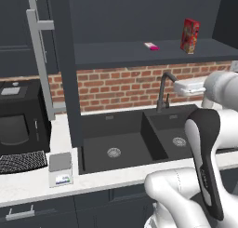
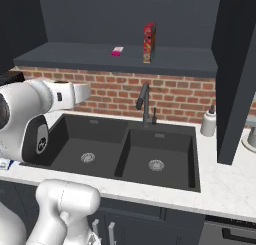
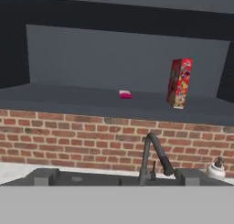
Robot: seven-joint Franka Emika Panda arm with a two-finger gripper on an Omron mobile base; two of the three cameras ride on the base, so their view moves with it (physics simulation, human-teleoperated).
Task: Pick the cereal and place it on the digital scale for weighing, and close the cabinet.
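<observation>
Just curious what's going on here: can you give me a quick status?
Gripper open, nothing held. Cereal upright on cabinet shelf, untouched. Digital scale bare on counter. Pink item left of cereal, apart.

Location type: domestic kitchen, rendered. Identifying features:

A double-bowl dark sink (image 1: 122, 145) is set into a white worktop (image 1: 28, 183), with a dark tap (image 2: 144, 105) behind it against a red brick wall (image 1: 121, 86). Ahead of and above the jaws, a navy cabinet (image 1: 65, 69) stands open, its shelf carrying a cereal (image 3: 179, 82) box and a small pink item (image 3: 125, 94). A black appliance (image 1: 21, 120) and a scale (image 1: 60, 168) stand on the worktop beside the sink. A soap bottle (image 2: 208, 121) stands near the tap. Drawers (image 1: 32, 213) run below the worktop.
</observation>
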